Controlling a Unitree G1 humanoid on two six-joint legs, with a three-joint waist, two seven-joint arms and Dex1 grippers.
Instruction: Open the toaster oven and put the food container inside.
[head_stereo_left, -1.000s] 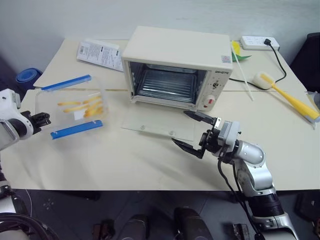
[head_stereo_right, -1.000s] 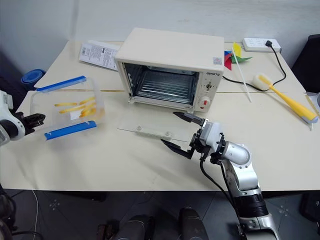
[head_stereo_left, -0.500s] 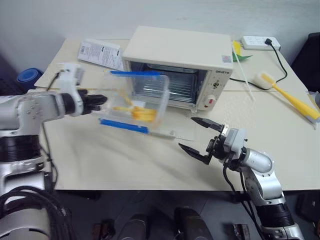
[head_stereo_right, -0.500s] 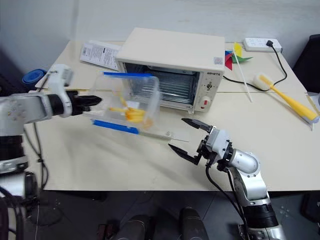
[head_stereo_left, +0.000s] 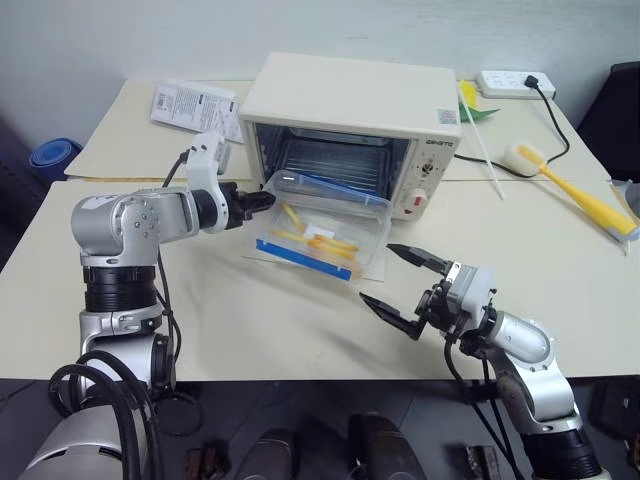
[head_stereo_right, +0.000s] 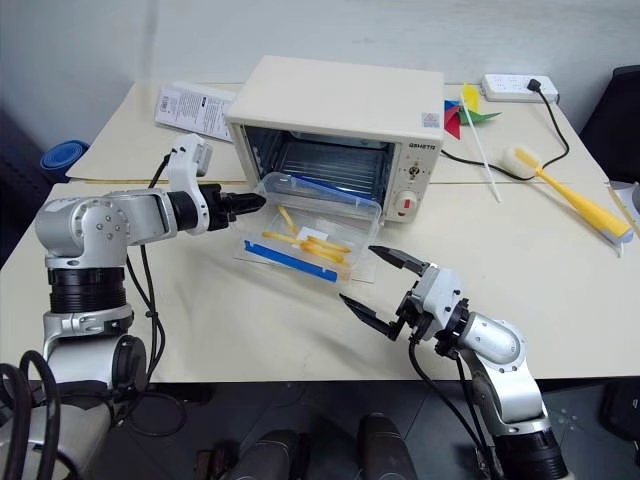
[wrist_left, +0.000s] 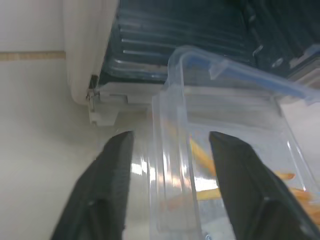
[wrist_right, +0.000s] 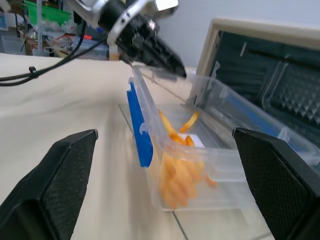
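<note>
The cream toaster oven (head_stereo_left: 350, 100) stands mid-table with its glass door (head_stereo_left: 262, 250) dropped flat. The clear food container (head_stereo_left: 322, 226), with blue clips and yellow strips inside, lies slightly tilted on that door, its far side at the oven's mouth. My left gripper (head_stereo_left: 266, 199) is at the container's left end. In the left wrist view its fingers (wrist_left: 112, 180) stand apart on either side of the end rim (wrist_left: 172, 165), with gaps showing, so it is open. My right gripper (head_stereo_left: 378, 273) hovers open in front of the door, a little right of the container, holding nothing.
A white leaflet (head_stereo_left: 195, 103) lies at the back left. A power strip (head_stereo_left: 515, 82), a pinwheel (head_stereo_right: 463, 107) and a yellow brush (head_stereo_left: 575, 190) are to the oven's right. A blue object (head_stereo_left: 50, 158) sits beyond the table's left edge.
My left arm swung right, carrying the container from the table's left side onto the open oven door, and its fingers have parted. The right gripper stayed open and drew back slightly.
</note>
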